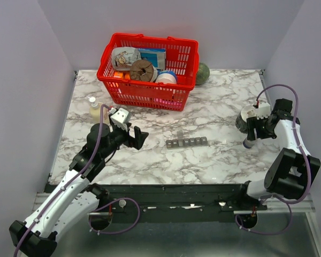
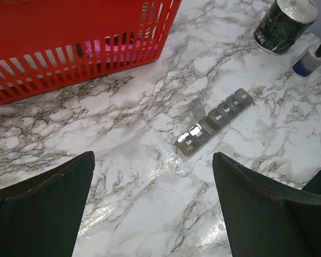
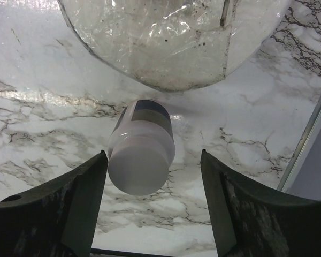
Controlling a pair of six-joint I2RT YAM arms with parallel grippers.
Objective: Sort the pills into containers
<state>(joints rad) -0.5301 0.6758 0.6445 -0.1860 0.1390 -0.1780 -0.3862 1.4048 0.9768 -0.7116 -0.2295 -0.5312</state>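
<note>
The containers [image 1: 186, 142] are a dark grey strip of small lidded compartments lying mid-table; in the left wrist view the containers [image 2: 216, 120] have one clear lid standing up. No loose pills show. A small white bottle [image 3: 142, 152] with a white cap and a dark label stands between my right gripper's [image 3: 151, 160] fingers, close to the left finger [image 3: 85, 187], with a gap to the right one. That gripper [image 1: 251, 136] hangs open over the bottle at the table's right side. My left gripper [image 2: 152, 158] is wide open and holds nothing, a little way left of the strip.
A dark can [image 3: 171, 37] with a silvery top stands just behind the white bottle. A red basket [image 1: 144, 95] full of items sits at the back, a green ball [image 1: 203, 73] beside it. A small yellowish bottle [image 1: 94, 108] stands at the left.
</note>
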